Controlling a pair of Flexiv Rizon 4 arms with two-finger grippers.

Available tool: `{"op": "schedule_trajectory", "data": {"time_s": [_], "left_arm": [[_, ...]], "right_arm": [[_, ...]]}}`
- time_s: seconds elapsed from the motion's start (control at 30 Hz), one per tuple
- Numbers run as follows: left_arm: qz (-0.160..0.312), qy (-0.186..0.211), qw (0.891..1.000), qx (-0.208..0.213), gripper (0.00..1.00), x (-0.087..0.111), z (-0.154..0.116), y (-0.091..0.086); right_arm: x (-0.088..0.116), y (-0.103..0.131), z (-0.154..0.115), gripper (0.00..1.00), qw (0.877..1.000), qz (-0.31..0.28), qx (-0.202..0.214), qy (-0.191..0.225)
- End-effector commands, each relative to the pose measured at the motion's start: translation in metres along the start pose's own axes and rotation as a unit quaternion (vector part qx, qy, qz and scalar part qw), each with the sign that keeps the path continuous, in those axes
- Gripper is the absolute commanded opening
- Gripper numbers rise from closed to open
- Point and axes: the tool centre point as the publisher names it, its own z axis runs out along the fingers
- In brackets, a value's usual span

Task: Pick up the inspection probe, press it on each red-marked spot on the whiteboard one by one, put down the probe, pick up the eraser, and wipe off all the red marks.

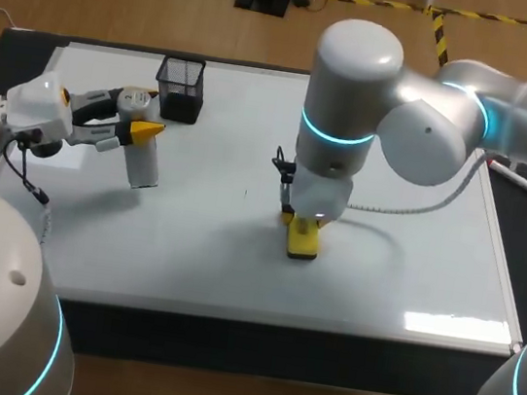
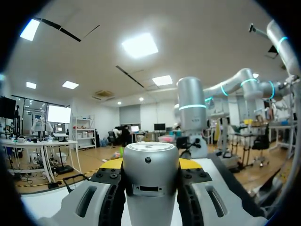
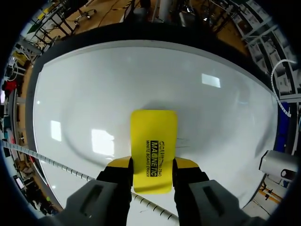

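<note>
Whiteboard (image 1: 409, 277): flat on the table, white and glossy.
Eraser (image 3: 154, 150): yellow, at the board's middle, pinched from both sides by the right gripper (image 3: 153, 163).
Probe (image 2: 150, 174): silver cylinder clamped in the left gripper (image 2: 150, 165), over the board's left part, near the mesh pen holder (image 1: 181, 88).

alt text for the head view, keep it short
The right arm's tool holds a yellow eraser down on the middle of the whiteboard. At the left, the left arm's tool grips the silver inspection probe over the board, beside a black mesh pen holder.
</note>
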Motion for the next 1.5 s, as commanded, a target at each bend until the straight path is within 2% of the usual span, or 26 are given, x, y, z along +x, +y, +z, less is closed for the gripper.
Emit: {"op": "schedule_trajectory", "data": {"time_s": [0.03, 0.2, 0.6, 1.2, 1.33, 1.4, 1.5], "left_arm": [[0.000, -0.001, 1.000, 0.000, 0.00, 0.001, 0.000, -0.001], [0.000, -0.001, 1.000, 0.000, 0.00, 0.001, 0.000, -0.001], [0.000, -0.001, 1.000, 0.000, 0.00, 0.001, 0.000, -0.001], [0.000, -0.001, 1.000, 0.000, 0.00, 0.001, 0.000, -0.001], [0.000, -0.001, 1.000, 0.000, 0.00, 0.001, 0.000, -0.001], [0.000, -0.001, 1.000, 0.000, 0.00, 0.001, 0.000, -0.001], [0.000, -0.001, 1.000, 0.000, 0.00, 0.001, 0.000, -0.001]], "right_arm": [[0.009, -0.002, -0.013, 0.00, 1.000, -0.008, -0.006, 0.004], [0.021, -0.012, -0.027, 0.00, 1.000, -0.009, -0.006, 0.000], [0.046, -0.035, -0.048, 0.00, 0.999, 0.043, 0.014, 0.002], [0.046, -0.035, -0.048, 0.00, 0.999, 0.043, 0.014, 0.002], [0.052, -0.056, -0.050, 0.00, 0.998, 0.054, 0.024, 0.005], [0.057, -0.070, -0.052, 0.00, 0.998, 0.060, 0.027, -0.002], [0.066, -0.096, -0.052, 0.00, 0.997, 0.069, 0.039, 0.012]]}}
